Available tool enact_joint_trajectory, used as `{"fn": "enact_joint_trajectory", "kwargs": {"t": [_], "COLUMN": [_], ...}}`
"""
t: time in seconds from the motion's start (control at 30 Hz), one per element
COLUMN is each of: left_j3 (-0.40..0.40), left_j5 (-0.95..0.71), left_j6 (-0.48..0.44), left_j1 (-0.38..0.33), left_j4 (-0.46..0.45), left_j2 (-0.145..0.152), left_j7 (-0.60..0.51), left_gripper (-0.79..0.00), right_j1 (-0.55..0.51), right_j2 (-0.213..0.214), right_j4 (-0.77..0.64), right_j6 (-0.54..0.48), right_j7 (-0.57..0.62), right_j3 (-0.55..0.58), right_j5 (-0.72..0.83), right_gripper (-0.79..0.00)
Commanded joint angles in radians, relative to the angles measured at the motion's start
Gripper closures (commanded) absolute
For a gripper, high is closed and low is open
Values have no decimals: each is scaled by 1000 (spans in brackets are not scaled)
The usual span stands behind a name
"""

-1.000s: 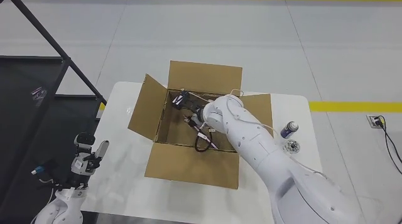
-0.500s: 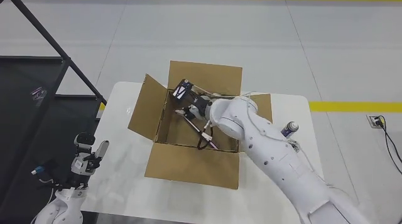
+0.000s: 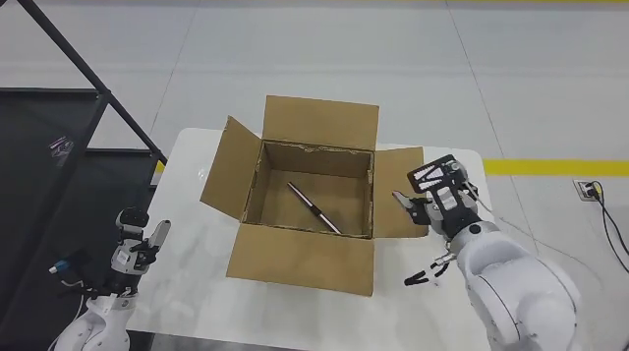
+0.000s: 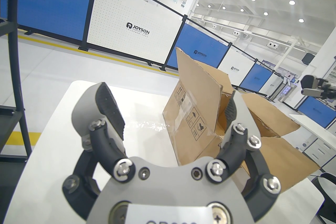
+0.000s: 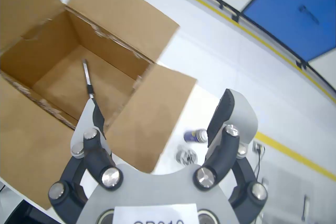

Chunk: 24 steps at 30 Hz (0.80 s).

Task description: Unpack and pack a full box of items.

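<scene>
At the middle of the white table (image 3: 197,253) sits an open cardboard box (image 3: 300,258), its four flaps folded out toward 12, 3, 6 and 9 o'clock in the top view. Flat on the box floor lies a slim metal rod (image 3: 314,207). Its long axis runs on a slant from about 10 o'clock to about 4 o'clock, and it is close to the middle of the floor. The right wrist view shows a dark band partway along it and a thin silvery end farther off, but I cannot tell which end is the working tip.

The right gripper (image 5: 160,101) hangs above the flap at the box's 3 o'clock side. Its fingers are spread wide and hold nothing. Out past that flap, at 3 o'clock from the box, a blue can (image 5: 194,135) rests on the table with a small round metal piece (image 5: 187,155) just beside it. Which way the can points is not clear.

The left gripper (image 4: 168,93) is at about 8 o'clock from the box, by the table's near corner and well apart from the cardboard. It points up and toward the back barriers, fingers wide apart and empty.
</scene>
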Motion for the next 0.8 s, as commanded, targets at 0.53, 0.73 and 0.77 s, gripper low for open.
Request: {"fn": "enact_joint_trajectory", "kwargs": {"t": [0.53, 0.73, 0.77], "left_j3": [0, 0, 0], "left_j5": [0, 0, 0], "left_j6": [0, 0, 0], "left_j1": [0, 0, 0], "left_j4": [0, 0, 0], "left_j2": [0, 0, 0], "left_j7": [0, 0, 0], "left_gripper": [-785, -785, -785], "right_j1": [59, 129, 140], "right_j2": [16, 19, 19], "right_j4": [594, 752, 774], "right_j6": [29, 31, 31], "right_j7": [16, -17, -23], "right_j3": [194, 195, 196], "right_j5": [178, 231, 242], "right_gripper": [-785, -785, -748]}}
